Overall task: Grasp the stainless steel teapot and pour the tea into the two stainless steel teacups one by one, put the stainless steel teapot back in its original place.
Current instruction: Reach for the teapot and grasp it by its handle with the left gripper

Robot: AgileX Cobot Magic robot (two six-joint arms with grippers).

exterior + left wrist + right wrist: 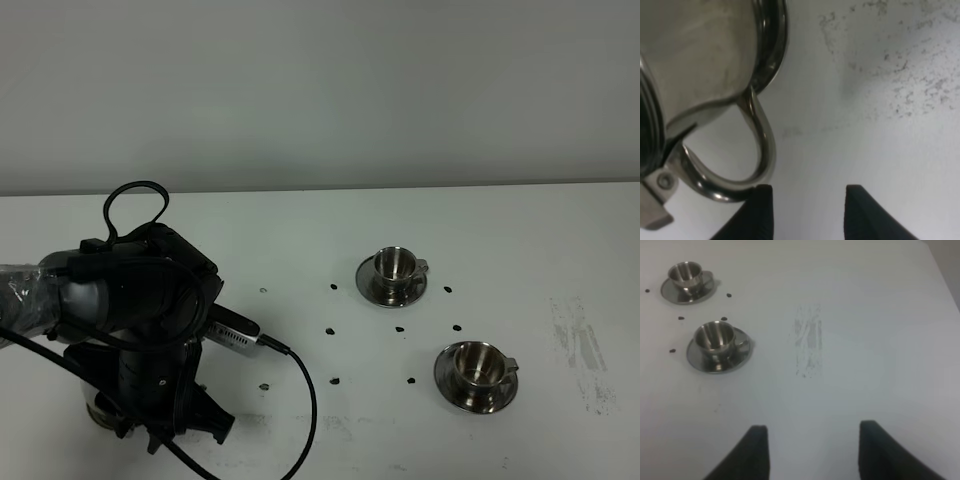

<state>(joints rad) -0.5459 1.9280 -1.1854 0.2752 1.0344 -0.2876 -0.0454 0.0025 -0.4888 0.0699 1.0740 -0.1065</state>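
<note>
The stainless steel teapot (700, 60) is at the upper left of the left wrist view, with its loop handle (762, 145) curving down to the tip of one finger (760, 212). My left gripper (807, 210) is open, and only bare table lies between its fingers. From above, my left arm (140, 340) hides the teapot at the front left. The two stainless steel teacups (393, 265) (478, 367) stand on their saucers at centre right, and are also seen as the far teacup (685, 272) and the near teacup (715, 337). My right gripper (810, 452) is open over bare table. No tea is visible.
Small dark marks (399, 329) dot the white table (300, 230) around the cups. A scuffed grey patch (580, 345) lies to the right of the cups. The left arm's black cable (305, 400) loops toward the front edge.
</note>
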